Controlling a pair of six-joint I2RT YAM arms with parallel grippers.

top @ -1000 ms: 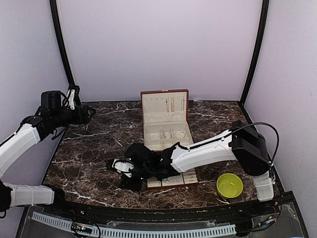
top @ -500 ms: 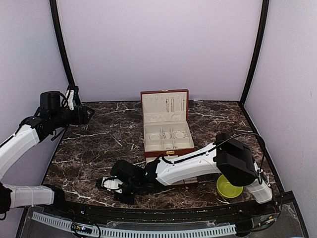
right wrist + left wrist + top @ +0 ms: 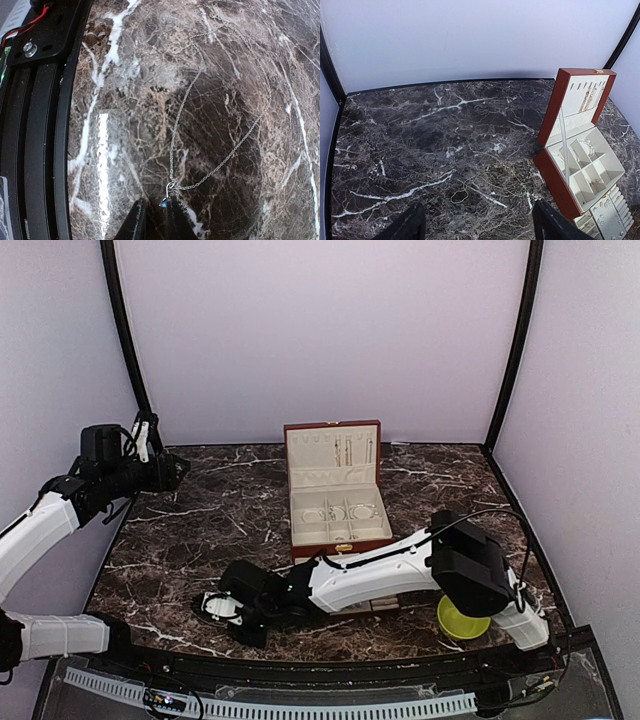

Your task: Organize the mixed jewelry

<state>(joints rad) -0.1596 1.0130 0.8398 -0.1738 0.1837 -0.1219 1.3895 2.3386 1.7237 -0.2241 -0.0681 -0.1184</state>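
Where the right arm lies low across the near part of the marble table (image 3: 190, 530), the right gripper (image 3: 214, 606) sits close to the front left edge, just beside the black edge rail (image 3: 30, 125). In the wrist view its jaws stand narrow, with a slim dark gap between the fingertips (image 3: 137, 222). A thin silvery chain (image 3: 176, 125) lies flat on the marble in an open loop ahead of them. Its clasp (image 3: 170, 188) end rests right at the tips, with a small bluish piece between them. Whether the tips actually pinch the chain cannot be determined.

Left gripper (image 3: 168, 471): raised over the back left corner of the table, jaws wide apart. Its camera shows a yellowish chain loop (image 3: 461, 193) on bare marble, well apart from the box. Whether it belongs to the silvery chain cannot be told.

Reddish-brown jewelry box (image 3: 335, 495): open at mid-table, lid upright, cream lining. Fine chains hang inside the lid. Small pieces lie in the compartments, too small to identify.

Cream-lined tray (image 3: 607, 217): just in front of the box, partly covered by the right arm in the overhead view.

Yellow-green bowl (image 3: 465, 620): near the front right, beside the right arm's base, partly hidden by the arm.
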